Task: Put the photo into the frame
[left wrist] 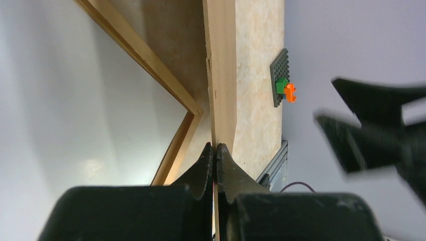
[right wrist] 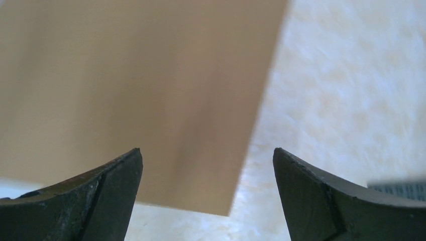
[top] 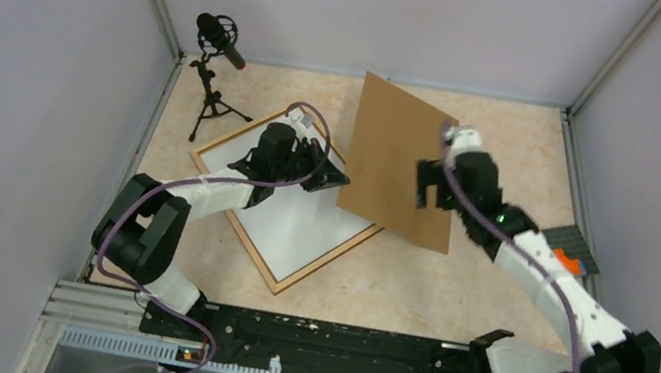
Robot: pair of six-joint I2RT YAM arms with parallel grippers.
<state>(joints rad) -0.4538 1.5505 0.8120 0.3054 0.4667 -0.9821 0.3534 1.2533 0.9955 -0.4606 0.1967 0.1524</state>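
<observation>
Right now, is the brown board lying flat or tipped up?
Tipped up. The left gripper pinches the brown board by its edge, so it stands slanted above one corner of the frame.

Photo [top: 301, 217] in frame [top: 234, 223], board [top: 394, 147] right.

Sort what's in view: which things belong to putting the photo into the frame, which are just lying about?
Job: wooden frame; white sheet in it, likely the photo face down; brown backing board, pinched by the left gripper; right gripper, open.
Lying about: microphone on tripod; grey stud plate carrying a green brick and an orange piece.
</observation>
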